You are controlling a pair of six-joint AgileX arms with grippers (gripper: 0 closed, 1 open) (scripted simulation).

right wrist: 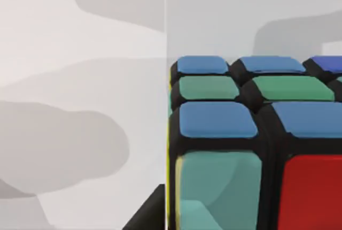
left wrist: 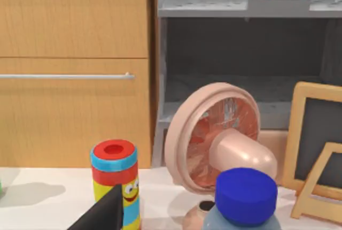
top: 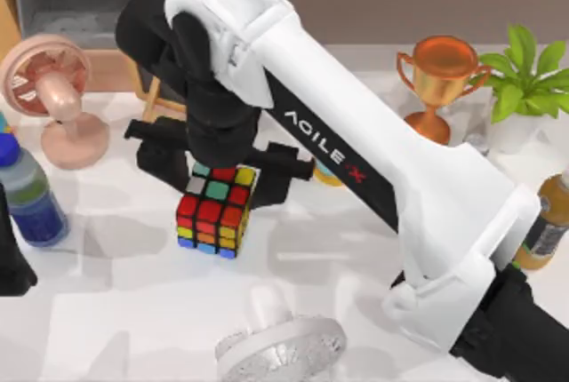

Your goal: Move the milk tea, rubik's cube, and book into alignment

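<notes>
Bare table lay open left of and below the rubik's cube. The right arm spanned the centre above the cube. A pink fan and blue-capped bottle blocked the left edge; a white fan the near edge.

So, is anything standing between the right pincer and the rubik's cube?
Nothing visible does. In the top view the right pincer is directly above the rubik's cube, already at its top edge, and the right wrist view shows the cube close up with nothing in front.
</notes>
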